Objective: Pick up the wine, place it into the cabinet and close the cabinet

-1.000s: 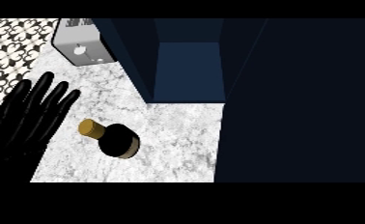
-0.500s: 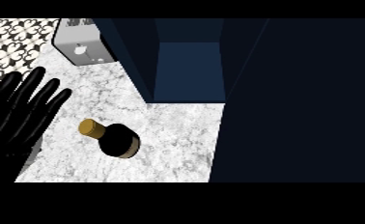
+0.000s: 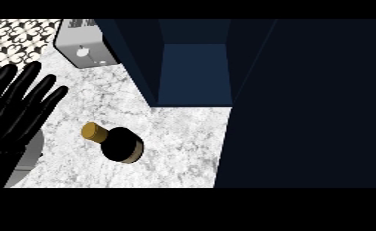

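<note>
Wine bottle (image 3: 117, 143) near the middle of a white marbled counter (image 3: 183, 130), seen steeply from above, dark round body with a tan cork end pointing up and left. Just beyond it, toward the top of the view, an open dark blue cabinet (image 3: 195, 73), with a lighter blue inner floor and darker walls on both sides. At the right, a broad, very dark panel (image 3: 301, 105) covering the counter from top to bottom, probably the cabinet's open door, though hard to tell. In the upper left corner, a small silver toaster (image 3: 84, 48) on the counter, with a round white knob on its near face, beside a strip of black-and-white patterned tile (image 3: 26, 38). At the left edge, left hand (image 3: 22, 108), black, with fingers (image 3: 46, 93) straight, spread and pointing up and to the right, holding nothing and well apart from the bottle. Below that hand, a grey curved shape at the lower left edge, too cut off to identify. Right hand nowhere in the view. Bottle untouched, out on the counter, clear of the cabinet's opening.
</note>
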